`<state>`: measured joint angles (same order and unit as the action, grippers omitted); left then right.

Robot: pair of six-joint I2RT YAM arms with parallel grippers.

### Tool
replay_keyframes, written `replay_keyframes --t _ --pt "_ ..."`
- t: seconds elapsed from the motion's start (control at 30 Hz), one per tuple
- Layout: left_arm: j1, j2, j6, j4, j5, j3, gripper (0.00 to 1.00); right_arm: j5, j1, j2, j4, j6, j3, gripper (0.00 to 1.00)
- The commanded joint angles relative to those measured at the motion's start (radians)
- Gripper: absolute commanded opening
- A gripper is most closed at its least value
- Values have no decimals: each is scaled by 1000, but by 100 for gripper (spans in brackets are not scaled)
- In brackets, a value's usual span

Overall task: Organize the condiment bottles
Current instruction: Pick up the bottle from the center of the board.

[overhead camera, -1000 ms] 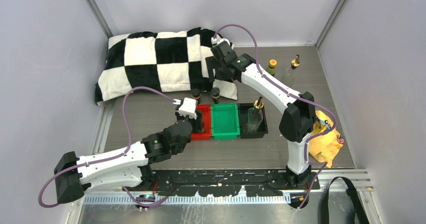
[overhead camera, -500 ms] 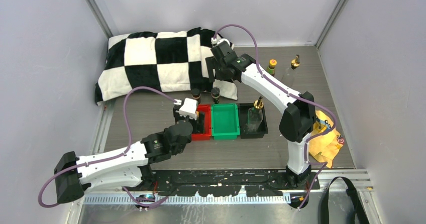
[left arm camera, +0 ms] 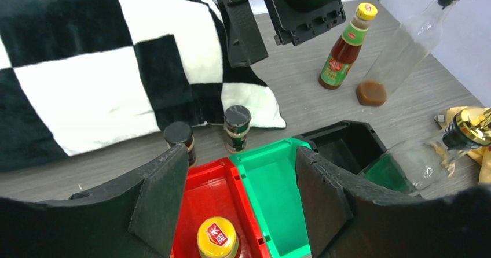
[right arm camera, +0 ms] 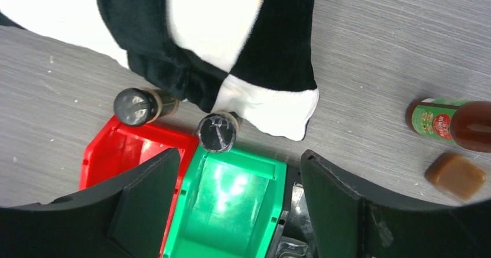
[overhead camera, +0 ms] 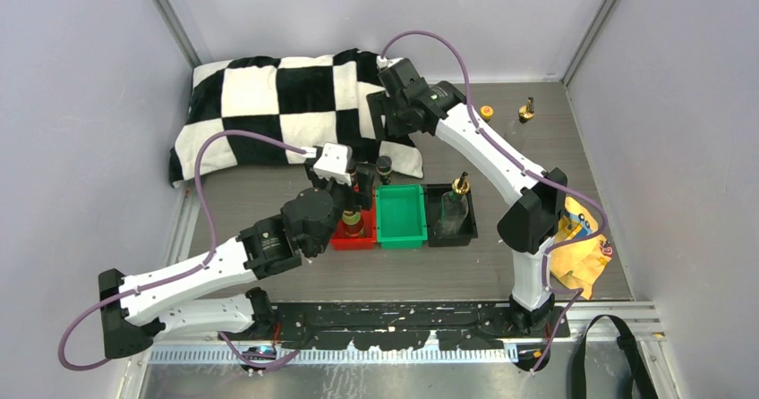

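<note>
Near the middle of the grey table (overhead camera: 421, 269), seen from overhead, three plastic trays sit in a row, each touching the next — red tray (overhead camera: 358, 241), green tray (overhead camera: 400, 216), black tray (overhead camera: 467, 233). A reddish-brown bottle with an orange-yellow cap (overhead camera: 352, 218) stands in the red tray. A tall clear glass bottle with a gold pourer (overhead camera: 458, 202) stands in the black tray. Toward the far right corner a second reddish-brown bottle (overhead camera: 486, 113) and a second clear glass bottle (overhead camera: 526, 111) stand near each other. A black-and-white checked cloth (overhead camera: 277, 104) lies along the far edge on the left.

From the left wrist, the left gripper (left arm camera: 240, 165) hangs over the red tray with its jaws released. The orange-yellow cap sits low between them and touches neither. Beyond the trays, at the cloth's hem, a short dark black-capped bottle (left arm camera: 179, 139) stands upright behind the red tray. Another short dark bottle (left arm camera: 237, 128) stands behind the seam of red and green.

From the right wrist, the right gripper (right arm camera: 237, 165) is spread wide and grasps nothing — it hovers above the right end of the checked cloth, and the two black caps show beyond the green tray at the cloth's hem.
</note>
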<state>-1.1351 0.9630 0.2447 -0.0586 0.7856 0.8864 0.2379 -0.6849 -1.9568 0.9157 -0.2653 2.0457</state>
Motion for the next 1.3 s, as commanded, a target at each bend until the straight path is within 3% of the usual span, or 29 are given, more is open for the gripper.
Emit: replay_keyframes --t 0.0,0.23,1.27 --pt "-5 -9 -48 -23 36 67 69 -68 2 -6 103 16 100 82" --pt "-4 -43 -46 -37 67 98 69 -109 -7 -62 186 -8 170 80" --pt "-4 -180 -6 -57 81 19 70 -25 -55 -134 121 -56 43 80"
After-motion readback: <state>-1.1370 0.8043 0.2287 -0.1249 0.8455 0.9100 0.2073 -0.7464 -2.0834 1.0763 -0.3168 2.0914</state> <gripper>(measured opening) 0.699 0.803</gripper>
